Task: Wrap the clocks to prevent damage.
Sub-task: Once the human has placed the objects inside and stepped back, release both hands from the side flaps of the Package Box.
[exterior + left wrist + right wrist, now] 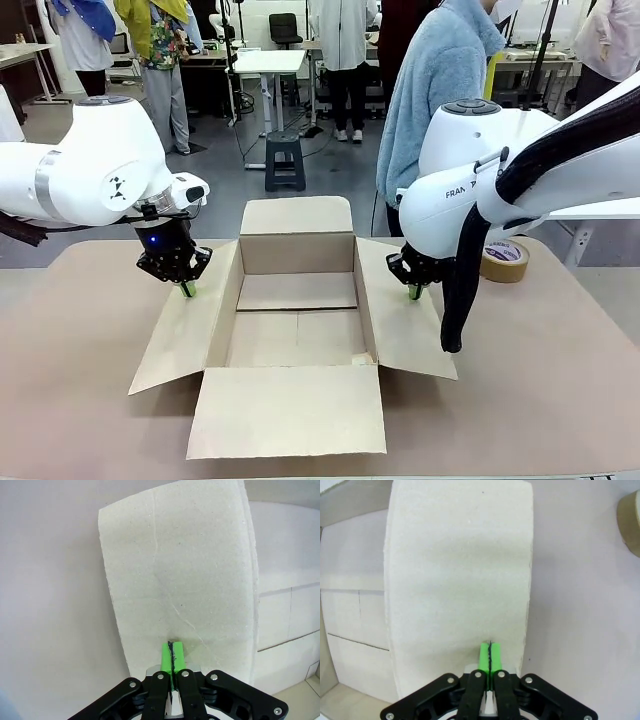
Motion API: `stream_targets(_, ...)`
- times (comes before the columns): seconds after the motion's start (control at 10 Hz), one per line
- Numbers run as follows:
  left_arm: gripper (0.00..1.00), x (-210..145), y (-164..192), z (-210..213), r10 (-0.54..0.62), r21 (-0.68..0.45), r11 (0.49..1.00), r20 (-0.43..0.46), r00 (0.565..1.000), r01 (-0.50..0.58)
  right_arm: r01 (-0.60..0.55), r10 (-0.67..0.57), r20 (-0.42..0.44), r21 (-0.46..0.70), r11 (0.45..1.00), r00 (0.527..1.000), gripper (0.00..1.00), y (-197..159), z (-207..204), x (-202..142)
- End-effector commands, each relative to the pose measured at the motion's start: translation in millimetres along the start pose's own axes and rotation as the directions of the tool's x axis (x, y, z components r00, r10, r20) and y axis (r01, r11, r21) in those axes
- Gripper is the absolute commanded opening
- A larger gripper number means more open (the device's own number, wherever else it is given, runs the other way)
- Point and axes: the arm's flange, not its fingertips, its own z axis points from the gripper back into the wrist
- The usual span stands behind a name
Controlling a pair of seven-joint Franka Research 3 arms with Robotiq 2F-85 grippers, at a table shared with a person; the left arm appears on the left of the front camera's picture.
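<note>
Near flap [287, 410] lies flat, box [297, 253] open, nothing inside. Left gripper [188, 289], pinched shut, touches left flap [185, 340]; right gripper [414, 292], likewise shut, touches right flap [405, 330]. Wrapping hasn't begun, I'd say.

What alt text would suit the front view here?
An open cardboard box sits on the table, all four flaps spread; the left gripper and right gripper, both shut, point down at its side flaps. A tape roll lies far right.
</note>
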Motion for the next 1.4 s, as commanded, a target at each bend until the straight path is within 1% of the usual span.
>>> stream_targets(0.0, 0.01, -1.4, 0.2, -0.3, 0.009, 0.008, 1.0, -0.005, 1.0, -0.009, 0.0, 0.0, -0.007, -0.009, 1.0, 1.0, 0.01, 0.9, 1.0, -1.4)
stream_targets(1.3, 0.01, -1.4, 0.2, -0.3, 0.009, 0.008, 1.0, -0.005, 1.0, -0.009, 0.0, 0.0, -0.007, -0.009, 1.0, 1.0, 0.01, 0.9, 1.0, -1.4)
